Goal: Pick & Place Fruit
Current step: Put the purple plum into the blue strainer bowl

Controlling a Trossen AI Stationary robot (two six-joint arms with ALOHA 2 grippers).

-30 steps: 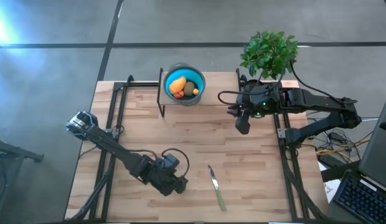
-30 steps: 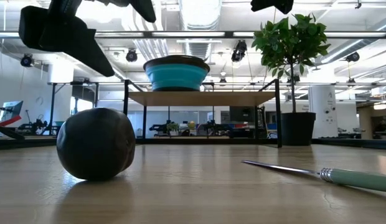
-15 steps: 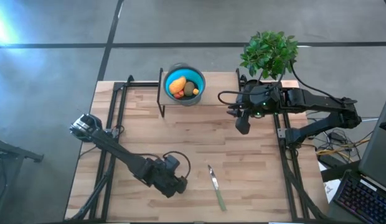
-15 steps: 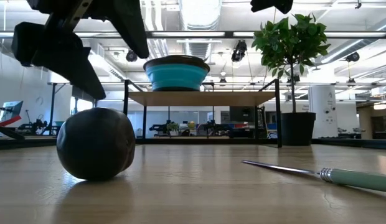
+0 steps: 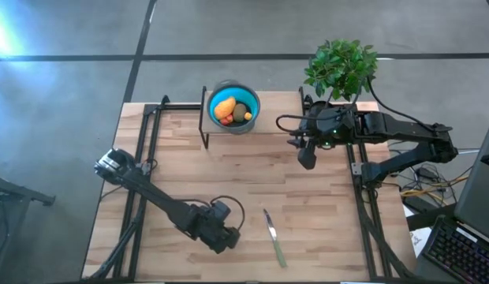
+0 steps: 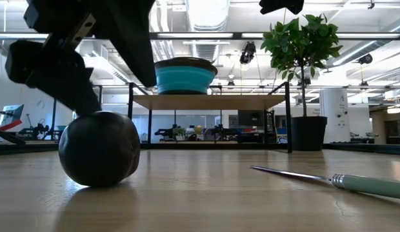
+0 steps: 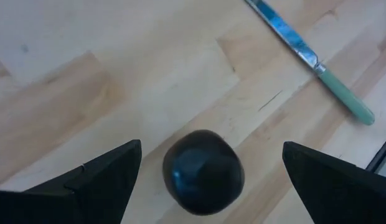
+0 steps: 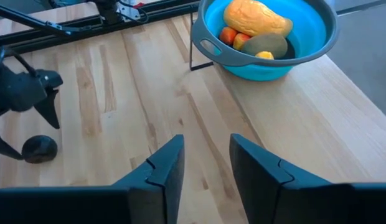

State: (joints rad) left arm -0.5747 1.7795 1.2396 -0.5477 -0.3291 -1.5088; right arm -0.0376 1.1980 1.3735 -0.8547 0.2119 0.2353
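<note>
A black round fruit (image 6: 99, 149) rests on the wooden table near its front edge. My left gripper (image 7: 211, 144) hangs open just above it, one finger (image 6: 55, 71) on each side, with bare wood showing between the fingers and the fruit (image 7: 203, 171) in the left wrist view. In the high view the gripper (image 5: 225, 237) hides it. The other fruit lie in the blue bowl (image 8: 330, 31): an orange-yellow piece (image 8: 255, 17), an olive one (image 8: 264, 45), a red one (image 8: 230, 36) and a tiny yellow one (image 8: 264, 56). My right gripper (image 8: 207, 165) waits high at the far right, open, with nothing between its fingers.
The bowl (image 5: 233, 106) stands on a raised black-framed shelf at the table's far edge. A green-handled knife (image 5: 274, 237) lies to the right of the black fruit. A potted plant (image 5: 341, 67) stands at the far right corner, behind the right arm.
My left gripper has come down toward the black fruit and a little toward the table's near edge, still open. Its fingers now reach the level of the fruit's top. The fruit has stayed where it was.
</note>
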